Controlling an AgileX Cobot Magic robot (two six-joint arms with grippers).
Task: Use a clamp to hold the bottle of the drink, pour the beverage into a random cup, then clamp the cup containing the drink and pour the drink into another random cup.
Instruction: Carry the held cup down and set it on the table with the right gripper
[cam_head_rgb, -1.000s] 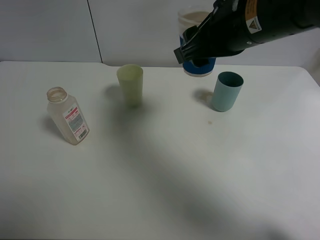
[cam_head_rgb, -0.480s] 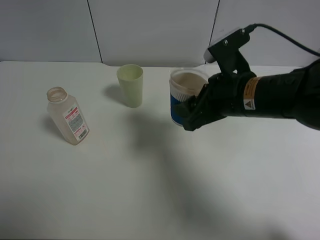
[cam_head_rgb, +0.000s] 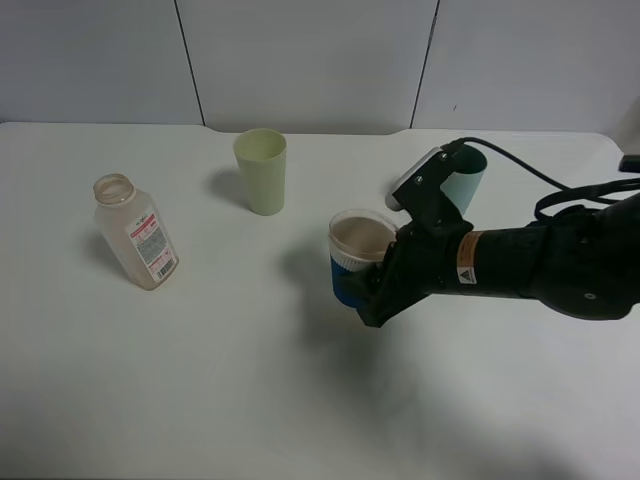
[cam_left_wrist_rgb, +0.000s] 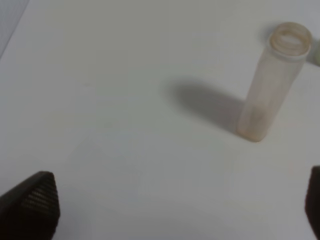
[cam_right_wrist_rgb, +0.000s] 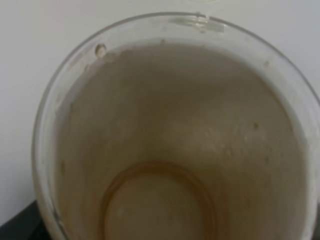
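Right gripper (cam_head_rgb: 368, 288) clamped on the blue-banded cup (cam_head_rgb: 355, 258), upright or nearly so, low over the table (cam_head_rgb: 300, 400). Cannot tell from the high view whether the base already touches. Seen from the right wrist: pale inside, brownish film on the wall, a thin brown ring round the bottom, no pool of beverage visible. Probably emptied, so the pour into the teal tumbler (cam_head_rgb: 462, 178) looks done and setting down is the step in hand.

Risks from here:
- Opening the jaws before the base sits flat: cup drops, tips, rolls.
- Pressing down too far with a light plastic cup: wall buckles or pops out of the grip.
- Pulling back sideways with a finger catching the rim: cup dragged over.
- Teal tumbler just behind the wrist, partly hidden by it; a careless lift or swing of the bulky forearm could knock it and spill whatever is inside.

Farther off on the gripper's far side: pale yellow-green tumbler (cam_head_rgb: 261, 170), well clear. Beyond that, the bottle (cam_head_rgb: 135, 232), uncapped, standing, apparently empty.

Left gripper (cam_left_wrist_rgb: 170, 205) spread wide, holding nothing, bottle (cam_left_wrist_rgb: 272, 89) ahead of it and well apart.
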